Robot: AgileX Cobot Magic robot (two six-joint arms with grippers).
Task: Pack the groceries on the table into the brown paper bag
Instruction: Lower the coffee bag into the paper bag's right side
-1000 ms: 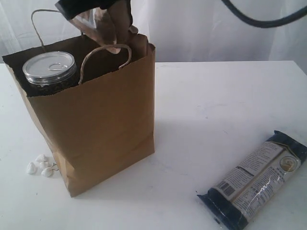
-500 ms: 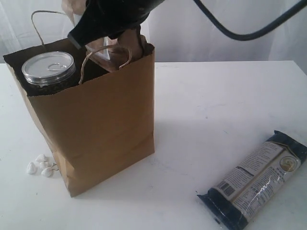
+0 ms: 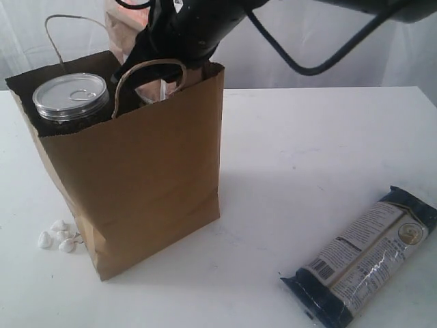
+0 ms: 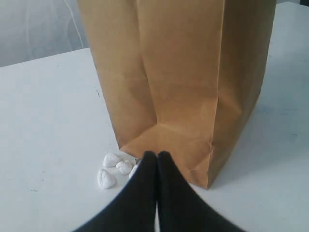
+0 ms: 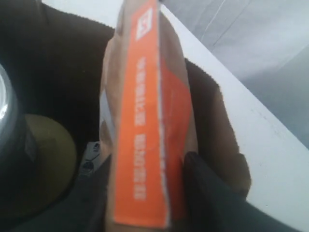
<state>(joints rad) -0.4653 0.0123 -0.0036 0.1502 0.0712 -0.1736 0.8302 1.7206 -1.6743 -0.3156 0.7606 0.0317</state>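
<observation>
Jaws, right: clamped on the brown orange-labelled pouch [image 5: 145, 121], one black finger on each flat side; right gripper [image 5: 145, 208] reaching in from 2 o'clock over the bag mouth.
Jaws, left: pressed shut, tips touching, nothing between; left gripper [image 4: 157, 162] low over the table [image 3: 307, 137], facing the bag's foot.
Brown paper bag [image 3: 136, 178]: upright, mouth open, a loop handle standing at the near rim.
Pouch: on edge over the bag mouth, at 3 o'clock from the silver pull-tab can [image 3: 70, 96]; lower end hidden in the exterior view.
Exterior view only: long dark-blue packet [image 3: 362, 256] flat on the table, at 4 o'clock from the bag, well apart.
Right wrist view only: olive-lidded jar [image 5: 46, 150] inside the bag beside the can, only its lid showing.
Left wrist view, clearest: small white lumps [image 4: 116, 169] just beside the bag's bottom corner, at 8 o'clock of the bag in the exterior view.
</observation>
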